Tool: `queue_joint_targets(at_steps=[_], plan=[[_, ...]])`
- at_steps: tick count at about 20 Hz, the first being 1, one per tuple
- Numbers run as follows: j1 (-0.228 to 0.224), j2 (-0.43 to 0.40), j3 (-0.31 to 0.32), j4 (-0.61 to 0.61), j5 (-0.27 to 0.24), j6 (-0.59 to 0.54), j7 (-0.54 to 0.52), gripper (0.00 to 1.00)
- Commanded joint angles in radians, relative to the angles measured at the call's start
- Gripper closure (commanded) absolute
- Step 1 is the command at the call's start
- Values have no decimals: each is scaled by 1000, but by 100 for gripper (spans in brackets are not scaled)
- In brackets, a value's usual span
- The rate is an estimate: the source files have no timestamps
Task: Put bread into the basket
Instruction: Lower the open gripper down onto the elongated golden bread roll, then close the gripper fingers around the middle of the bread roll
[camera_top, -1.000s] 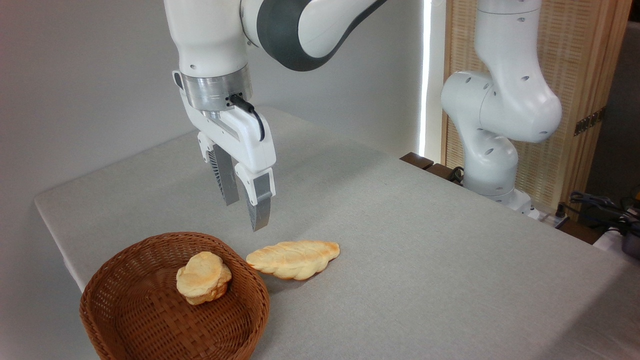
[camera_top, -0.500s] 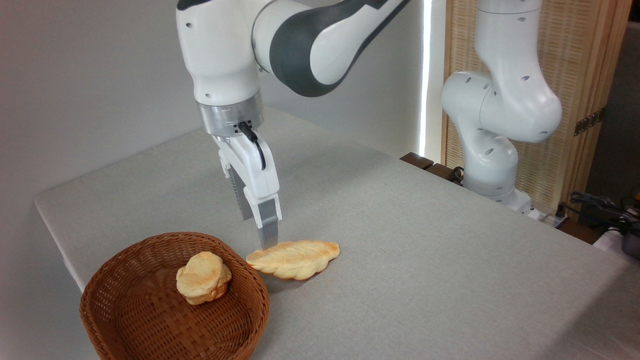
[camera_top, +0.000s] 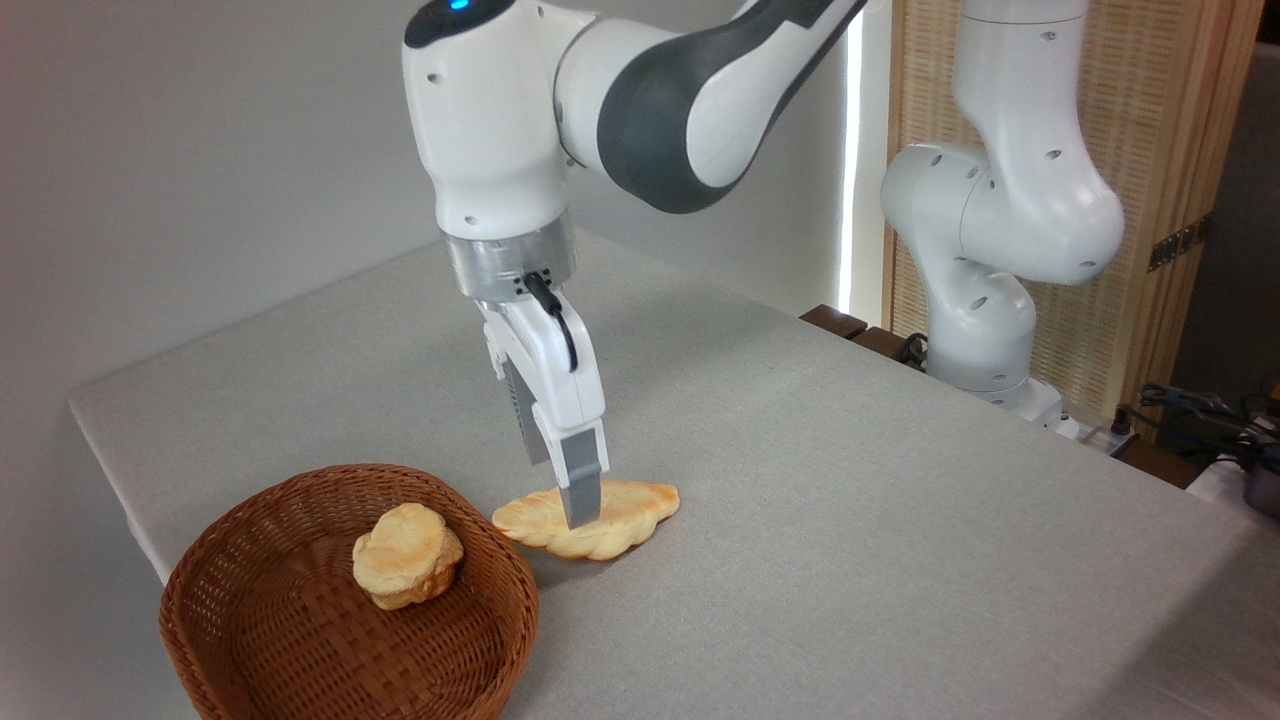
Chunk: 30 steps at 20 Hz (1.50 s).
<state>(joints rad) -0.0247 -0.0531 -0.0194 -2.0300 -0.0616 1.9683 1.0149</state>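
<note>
On the grey cloth-covered table (camera_top: 850, 520) we see the bread (camera_top: 620, 525), a flat, leaf-shaped braided loaf with browned ridges, lying just right of the round woven wicker basket (camera_top: 300, 640), its long axis running left to right. Our gripper (camera_top: 578, 505) stands over its middle; the jaws are open and do not grasp it. A small round bun (camera_top: 405, 555) sits inside the basket.
</note>
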Motion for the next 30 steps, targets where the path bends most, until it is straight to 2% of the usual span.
queue_joint_targets(at_steps=[1, 11, 21, 22, 23, 24, 25, 26, 30], plan=[[-1, 5, 10, -16, 13, 21, 10, 0], [-12, 55, 1, -15, 0, 60, -2, 0], [-12, 56, -1, -15, 5, 60, -1, 0], [-14, 58, -2, -15, 8, 60, -1, 7], [-14, 62, -4, -15, 9, 60, 2, 20], [-15, 64, -13, -15, 11, 60, 2, 37], [-15, 65, -17, -15, 11, 58, 2, 48], [-15, 65, -16, -15, 11, 58, 4, 51], [-15, 65, -16, -15, 11, 57, 5, 50]])
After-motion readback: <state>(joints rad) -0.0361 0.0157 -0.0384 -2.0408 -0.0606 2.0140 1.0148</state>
